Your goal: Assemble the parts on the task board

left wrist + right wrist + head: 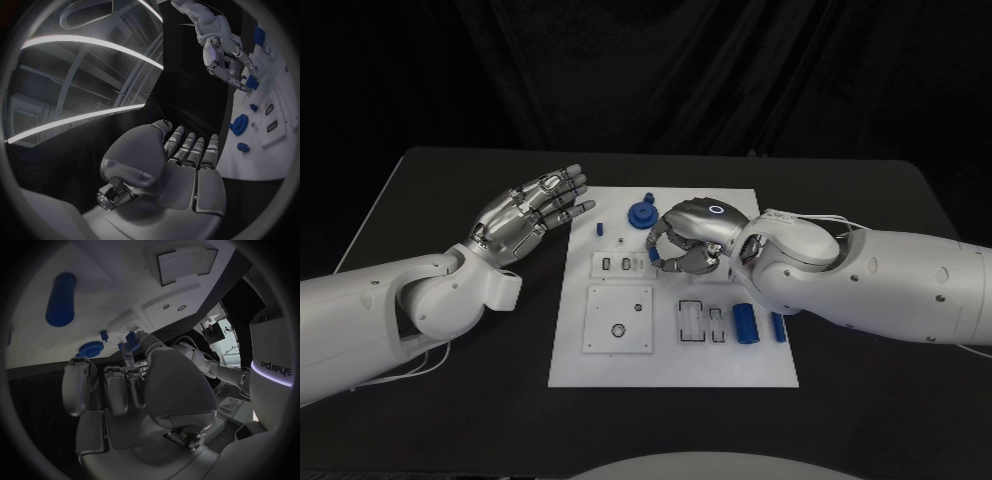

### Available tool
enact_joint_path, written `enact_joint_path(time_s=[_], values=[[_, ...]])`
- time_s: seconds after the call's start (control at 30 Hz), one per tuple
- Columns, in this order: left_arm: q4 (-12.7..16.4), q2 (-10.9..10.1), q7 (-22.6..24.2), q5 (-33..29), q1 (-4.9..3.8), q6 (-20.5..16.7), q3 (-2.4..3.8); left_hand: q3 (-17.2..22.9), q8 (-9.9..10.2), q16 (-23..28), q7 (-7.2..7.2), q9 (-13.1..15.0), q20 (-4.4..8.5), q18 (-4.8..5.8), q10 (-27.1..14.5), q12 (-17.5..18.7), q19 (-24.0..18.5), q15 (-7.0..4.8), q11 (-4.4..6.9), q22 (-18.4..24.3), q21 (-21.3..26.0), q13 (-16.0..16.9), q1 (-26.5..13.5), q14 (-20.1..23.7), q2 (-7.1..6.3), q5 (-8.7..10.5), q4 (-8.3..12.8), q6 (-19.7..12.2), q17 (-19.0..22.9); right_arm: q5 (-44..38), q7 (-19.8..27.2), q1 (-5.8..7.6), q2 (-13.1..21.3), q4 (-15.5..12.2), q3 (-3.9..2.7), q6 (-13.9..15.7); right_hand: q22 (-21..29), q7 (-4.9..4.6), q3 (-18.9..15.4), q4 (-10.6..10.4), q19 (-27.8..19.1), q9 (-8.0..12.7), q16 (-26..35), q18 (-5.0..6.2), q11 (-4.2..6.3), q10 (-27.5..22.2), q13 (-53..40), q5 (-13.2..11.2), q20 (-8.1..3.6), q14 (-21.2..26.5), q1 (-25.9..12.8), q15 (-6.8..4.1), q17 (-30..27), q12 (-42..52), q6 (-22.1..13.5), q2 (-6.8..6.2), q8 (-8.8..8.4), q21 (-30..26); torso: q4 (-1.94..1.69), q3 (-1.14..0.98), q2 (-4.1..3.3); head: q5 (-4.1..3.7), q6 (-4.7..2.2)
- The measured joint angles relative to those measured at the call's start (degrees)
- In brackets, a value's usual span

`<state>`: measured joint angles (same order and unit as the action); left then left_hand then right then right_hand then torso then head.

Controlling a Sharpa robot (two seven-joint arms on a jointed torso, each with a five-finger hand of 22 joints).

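The white task board (675, 365) lies in the middle of the black table. My right hand (692, 235) hovers over the board's far middle, fingers curled, pinching a small blue part (252, 82) at its fingertips; the right wrist view has this part (132, 341) just beyond the fingers. My left hand (531, 215) is raised left of the board, fingers spread, holding nothing. A round blue part (642, 213) and a small blue peg (600, 228) sit near the board's far edge. A blue cylinder (746, 322) lies on the board's right side.
A white square block (619, 318) and a slotted white fixture (625, 264) are fixed on the board's left half. A recessed holder (692, 320) sits beside the cylinder, with a thin blue piece (777, 326) to its right. Black table surrounds the board.
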<state>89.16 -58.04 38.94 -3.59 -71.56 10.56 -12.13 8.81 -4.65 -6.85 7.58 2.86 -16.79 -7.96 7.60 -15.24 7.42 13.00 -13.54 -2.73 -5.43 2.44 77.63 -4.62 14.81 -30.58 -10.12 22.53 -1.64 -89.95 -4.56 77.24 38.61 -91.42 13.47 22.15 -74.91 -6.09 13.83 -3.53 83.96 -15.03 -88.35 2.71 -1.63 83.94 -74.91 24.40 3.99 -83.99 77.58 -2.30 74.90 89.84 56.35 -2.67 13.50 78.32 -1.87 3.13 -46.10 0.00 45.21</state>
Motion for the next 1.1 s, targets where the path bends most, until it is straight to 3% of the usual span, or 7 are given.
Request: enact_joint_path(time_s=[0.33,0.63,0.67,0.7,0.77,1.1], values=[[0.0,0.0,0.0,0.0,0.00,0.0,0.00,0.0,0.0,0.0,0.00,0.0,0.00,0.00,0.0,0.0,0.0,0.00,0.00,0.0,0.0,0.0,0.0,0.0,0.00,0.00,0.0,0.0,0.0,-1.9,-1.3,-0.52,-2.4,1.8,-0.02,-1.2,0.0,0.20,-0.1,0.1,0.0,0.0,0.0,0.00,0.00,0.0,0.0,0.2,0.00,0.0,-0.6,0.00,0.0,0.0,-0.2,-0.50,0.89,0.0,-0.01,-0.01,0.00,0.16,0.22],[-0.2,0.2,0.0,0.0,0.01,0.1,0.00,0.2,0.0,0.0,0.00,0.0,0.00,-0.01,0.0,0.0,0.0,0.00,0.00,0.0,0.0,0.0,-0.2,0.0,0.23,0.00,-0.2,0.0,0.0,-2.6,-1.8,-0.90,-3.4,2.6,-0.02,-1.7,0.0,0.58,-0.1,0.1,-0.1,0.0,0.3,0.00,0.00,0.0,0.0,-1.8,-0.12,0.0,-1.5,0.00,0.0,0.0,-0.7,-0.18,0.90,-0.9,0.08,-0.01,0.03,0.29,0.40],[-0.2,0.2,0.0,0.0,0.01,0.1,0.00,0.2,0.0,0.0,0.00,0.0,0.00,0.00,0.0,0.0,0.0,0.00,0.00,0.0,0.0,0.0,-0.2,0.0,0.24,0.00,-0.2,0.0,0.0,-2.6,-1.8,-0.93,-3.4,2.6,-0.02,-1.7,0.0,0.52,0.1,0.3,-0.2,-0.4,0.5,-0.01,0.00,0.0,0.0,-2.3,-0.21,0.0,-1.9,0.00,0.0,0.0,-1.1,-0.24,0.89,-1.2,0.08,-0.02,0.03,0.28,0.41],[-0.2,0.2,0.0,0.0,0.01,0.1,0.00,0.2,0.0,0.0,0.00,0.0,0.00,0.00,0.0,0.0,0.0,0.00,0.00,0.0,0.0,0.0,-0.2,0.0,0.24,0.00,-0.2,0.0,0.0,-2.6,-1.9,-0.95,-3.4,2.7,-0.02,-1.8,0.0,0.32,0.2,0.3,-0.2,-2.9,0.7,-0.01,0.00,0.0,0.0,-2.7,-0.21,0.0,-1.9,0.00,0.0,0.0,-1.5,-0.20,0.60,-1.4,0.07,-0.02,0.03,0.27,0.42],[-0.3,0.3,0.0,0.0,0.02,0.1,0.00,0.2,0.0,0.0,0.00,0.0,0.00,-0.01,0.0,0.0,0.0,0.00,0.00,0.0,0.0,0.0,-0.2,0.0,0.24,0.00,-0.2,0.0,0.0,-2.8,-2.2,-1.01,-3.5,2.7,-0.02,-1.9,0.0,-0.09,0.3,0.4,-0.4,-4.2,0.7,-0.01,0.00,0.0,0.0,-3.2,-0.05,0.0,-1.9,0.00,0.0,0.0,-1.9,-0.18,0.01,-1.8,0.05,-0.03,0.03,0.23,0.52],[-0.5,0.4,0.0,0.0,0.47,0.3,0.00,0.3,0.0,0.0,0.00,0.0,0.00,0.00,0.0,0.0,0.0,0.00,0.00,0.0,0.0,0.0,-0.2,0.0,0.23,0.00,0.0,0.0,0.0,-3.5,-3.1,-1.26,-3.9,3.1,-0.02,-2.5,0.0,-0.65,0.7,0.8,-0.9,-4.1,1.2,-0.01,-0.22,0.2,0.0,-4.9,0.42,-0.1,-2.6,0.28,0.0,0.0,-3.4,-0.36,-1.17,-2.7,0.00,-0.03,0.04,0.14,0.81]])
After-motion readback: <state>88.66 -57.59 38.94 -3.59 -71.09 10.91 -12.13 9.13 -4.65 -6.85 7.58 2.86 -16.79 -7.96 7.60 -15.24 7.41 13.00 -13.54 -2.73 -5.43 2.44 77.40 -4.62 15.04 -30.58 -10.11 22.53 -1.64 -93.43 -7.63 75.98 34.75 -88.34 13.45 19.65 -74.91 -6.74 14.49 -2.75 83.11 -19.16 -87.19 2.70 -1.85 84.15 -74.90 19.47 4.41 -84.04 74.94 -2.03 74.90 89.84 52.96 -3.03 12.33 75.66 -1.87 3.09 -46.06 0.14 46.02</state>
